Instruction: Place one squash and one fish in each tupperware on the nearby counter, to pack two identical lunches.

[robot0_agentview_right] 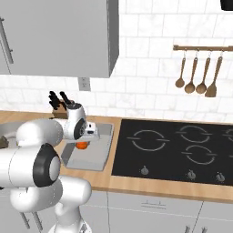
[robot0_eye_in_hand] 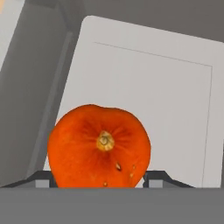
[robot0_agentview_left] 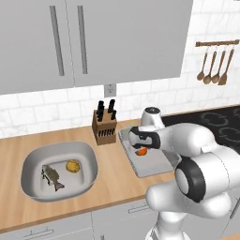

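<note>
Counter (robot0_agentview_left: pixel 117 180): wooden; held both containers
Gripper (robot0_eye_in_hand: pixel 100 180): clamped on orange squash (robot0_eye_in_hand: pixel 99 146) over rectangular tray (robot0_eye_in_hand: pixel 175 109), likely for lowering in
Basin (robot0_agentview_left: pixel 33 161): held fish (robot0_agentview_left: pixel 51 176) beside yellow squash (robot0_agentview_left: pixel 72 166); packed

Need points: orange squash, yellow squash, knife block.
orange squash (robot0_eye_in_hand: pixel 99 146), hand view, point on its stem scar, top centre.
yellow squash (robot0_agentview_left: pixel 72 166), left base view, point on its top, inside the wide container.
knife block (robot0_agentview_left: pixel 104 129), left base view, point on its wooden front face.
</note>
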You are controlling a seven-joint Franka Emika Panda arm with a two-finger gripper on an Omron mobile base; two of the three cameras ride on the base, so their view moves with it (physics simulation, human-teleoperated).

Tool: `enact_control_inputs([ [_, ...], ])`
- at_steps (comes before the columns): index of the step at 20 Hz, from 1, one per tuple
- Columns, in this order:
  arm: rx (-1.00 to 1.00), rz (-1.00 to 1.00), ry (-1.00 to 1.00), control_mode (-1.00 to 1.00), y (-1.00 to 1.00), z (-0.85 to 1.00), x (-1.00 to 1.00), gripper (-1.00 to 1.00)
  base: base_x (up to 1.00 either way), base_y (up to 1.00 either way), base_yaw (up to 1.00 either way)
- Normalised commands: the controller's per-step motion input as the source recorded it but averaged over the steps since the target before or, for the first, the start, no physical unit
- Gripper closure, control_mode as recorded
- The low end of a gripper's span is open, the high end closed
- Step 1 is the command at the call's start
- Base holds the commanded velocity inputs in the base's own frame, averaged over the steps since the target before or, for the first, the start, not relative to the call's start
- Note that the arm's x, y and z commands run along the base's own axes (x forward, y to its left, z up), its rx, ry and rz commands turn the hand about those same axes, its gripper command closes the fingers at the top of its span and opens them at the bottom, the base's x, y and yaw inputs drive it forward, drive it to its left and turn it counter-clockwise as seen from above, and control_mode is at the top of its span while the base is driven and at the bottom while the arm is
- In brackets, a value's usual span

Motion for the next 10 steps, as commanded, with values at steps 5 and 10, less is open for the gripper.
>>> enact_control_inputs([
  [5,0.0,0.0,0.0,-1.0,0.0,-0.21,0.03,1.0,0.0,0.0,0.0],
  [10,0.0,0.0,0.0,-1.0,0.0,0.0,0.15,-1.0,0.0,0.0,0.0],
])
